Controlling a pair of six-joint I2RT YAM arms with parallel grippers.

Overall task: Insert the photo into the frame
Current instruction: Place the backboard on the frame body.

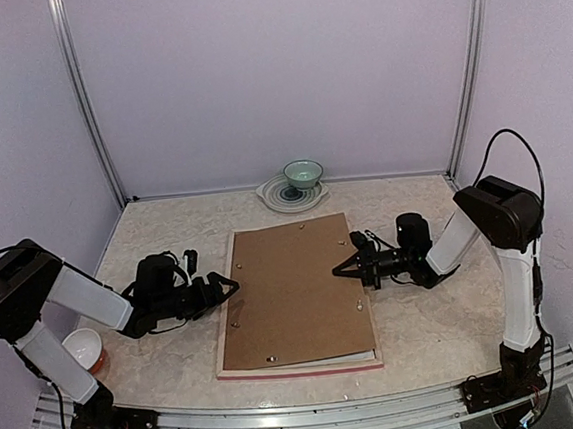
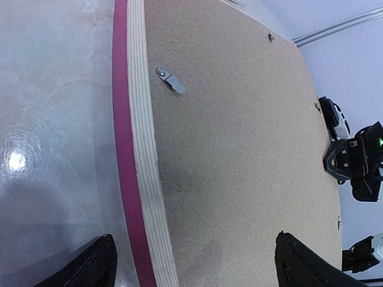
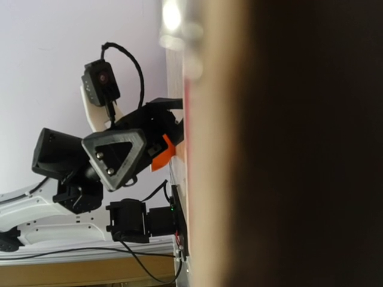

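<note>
1. the frame (image 1: 300,371) lay face down in the middle of the table (image 1: 427,323), with its pale wood back up and its pink edge showing along the near side.
2. a brown hardboard backing (image 1: 294,294) lay askew on the frame and left a white strip of the opening bare along the near side. a small metal turn clip (image 2: 170,81) lay on the backing near the left rail.
3. the photo showed in no view.
4. the left gripper (image 1: 227,285) was at the frame's left rail, fingers spread wide and holding nothing. in the left wrist view one finger (image 2: 90,266) was over the table and the other over the backing.
5. the right gripper (image 1: 341,268) was at the frame's right rail. its own camera was blocked by blurred dark and brown shapes, but its fingers were closed.
6. a teal bowl (image 1: 303,174) stood on a plate (image 1: 277,197) at the back, and a white bowl (image 1: 82,347) sat near the left arm.
</note>
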